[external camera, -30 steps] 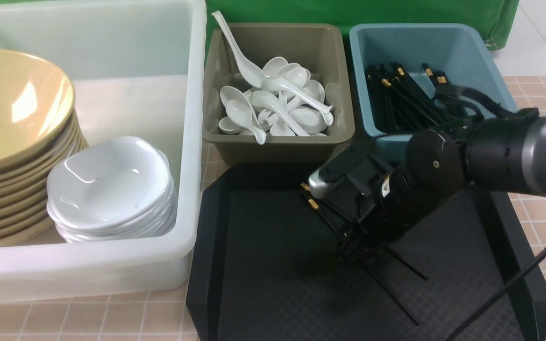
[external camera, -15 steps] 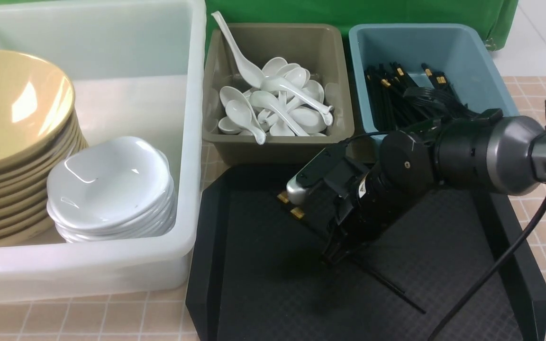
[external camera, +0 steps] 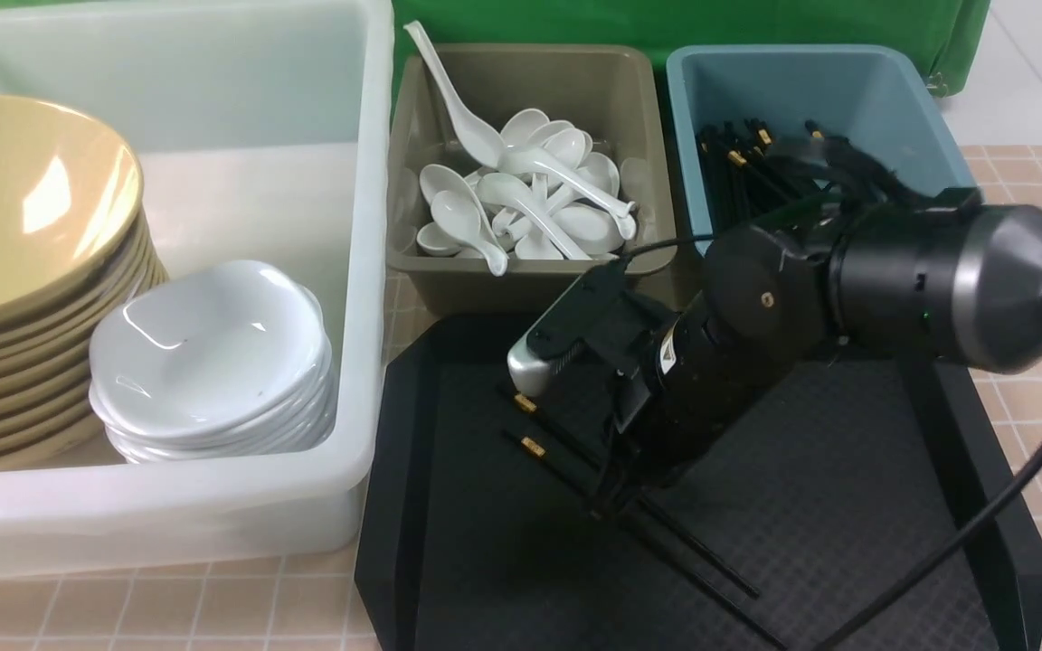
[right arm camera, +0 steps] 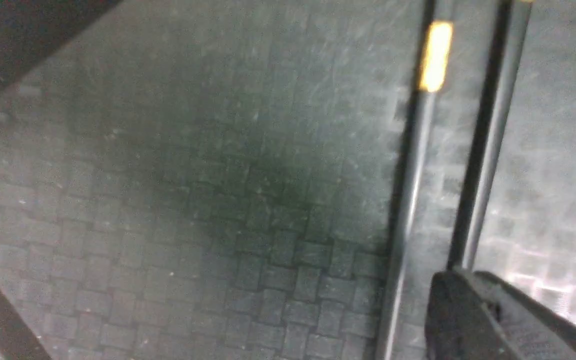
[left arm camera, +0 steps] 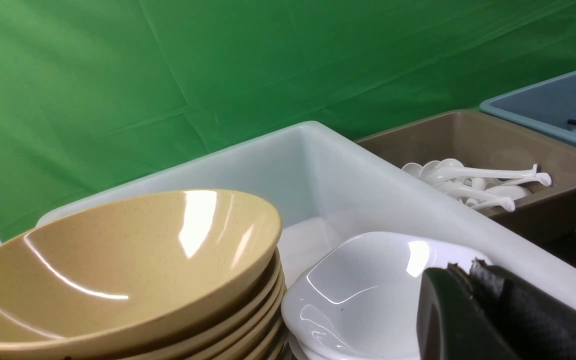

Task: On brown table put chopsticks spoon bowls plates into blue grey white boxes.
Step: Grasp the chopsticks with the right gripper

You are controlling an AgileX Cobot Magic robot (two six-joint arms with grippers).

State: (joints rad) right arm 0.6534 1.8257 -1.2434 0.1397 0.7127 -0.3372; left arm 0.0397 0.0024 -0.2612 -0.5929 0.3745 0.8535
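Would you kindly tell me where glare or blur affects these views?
Front view: mostly sharp, with bright glare patches on the bowls and plates. Left wrist view: sharp too, similar highlights. Right wrist view: soft and blurred, the chopsticks smeared against the black tray.

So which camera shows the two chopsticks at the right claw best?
The front view: both chopsticks show nearly whole over the black tray, gold bands included, with the right claw shut above them. The right wrist view gives a blurry close-up of part of the shafts and one band. The left wrist view misses them.
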